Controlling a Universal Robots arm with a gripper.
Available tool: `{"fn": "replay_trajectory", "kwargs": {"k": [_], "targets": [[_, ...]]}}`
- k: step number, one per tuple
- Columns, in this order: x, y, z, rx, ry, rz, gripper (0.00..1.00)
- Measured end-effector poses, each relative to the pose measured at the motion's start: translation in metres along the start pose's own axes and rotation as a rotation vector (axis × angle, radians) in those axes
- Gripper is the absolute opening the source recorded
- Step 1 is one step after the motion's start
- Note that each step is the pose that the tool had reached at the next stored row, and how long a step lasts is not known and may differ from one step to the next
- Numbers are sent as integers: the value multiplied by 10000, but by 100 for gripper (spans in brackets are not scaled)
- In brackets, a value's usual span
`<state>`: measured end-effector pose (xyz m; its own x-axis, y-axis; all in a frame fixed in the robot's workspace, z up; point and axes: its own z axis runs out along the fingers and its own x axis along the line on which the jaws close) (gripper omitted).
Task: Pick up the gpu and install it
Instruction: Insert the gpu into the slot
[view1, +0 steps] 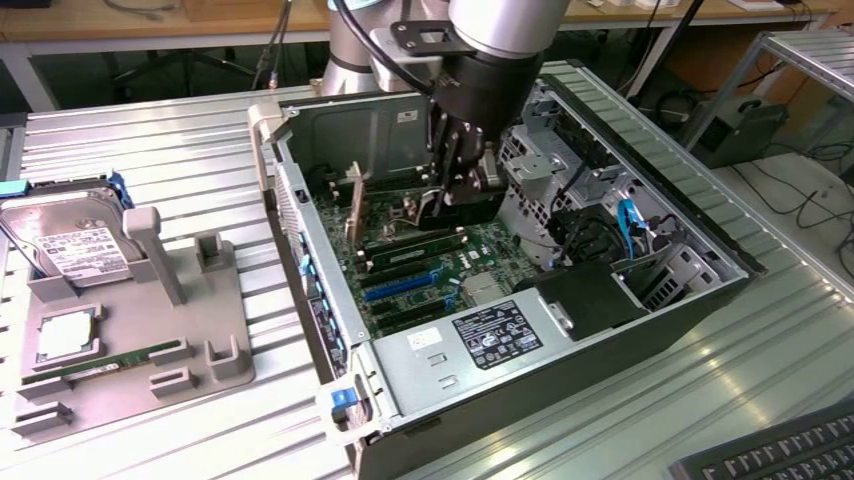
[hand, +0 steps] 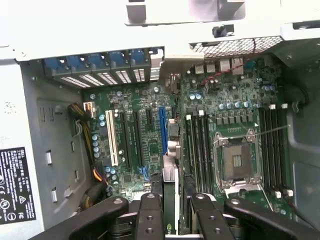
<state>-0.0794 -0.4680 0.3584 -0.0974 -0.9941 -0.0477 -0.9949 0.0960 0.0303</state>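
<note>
Tool (view1: 462, 192) down inside the open grey sheet-metal computer case (view1: 694, 250), low over the green motherboard (hand: 150, 150). Closed, as far as can be judged from the wrist view, on the gpu (hand: 170, 202), a thin flat black expansion card. Card seen edge-on between the fingers, held upright, clear of the board and not yet seated. Hanging just beside the long blue card slot (hand: 162, 125), roughly parallel to it; exact alignment hard to tell.

Well apart, on the ribbed metal counter (view1: 160, 140) at the exterior view's left: grey moulded parts tray (view1: 147, 330) carrying a silver boxy hard drive with white label (view1: 74, 245) and a narrow green memory stick (view1: 114, 360).

Handling, as judgement:
- Light and stiff; no sag expected.
- Fragile: bare board, small soldered parts, contact edge along the bottom. Best taken by the two flat faces near the top edge, away from contacts and metal bracket.
- Thin and smooth, so liable to pivot or slip in a pinch grip if nudged against slot or case wall.
- Firm hold wanted, though not a crushing one.
</note>
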Motion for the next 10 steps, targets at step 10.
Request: {"fn": "replay_trajectory", "kwargs": {"k": [10], "targets": [[82, 66, 136, -16, 9, -433, 26]]}}
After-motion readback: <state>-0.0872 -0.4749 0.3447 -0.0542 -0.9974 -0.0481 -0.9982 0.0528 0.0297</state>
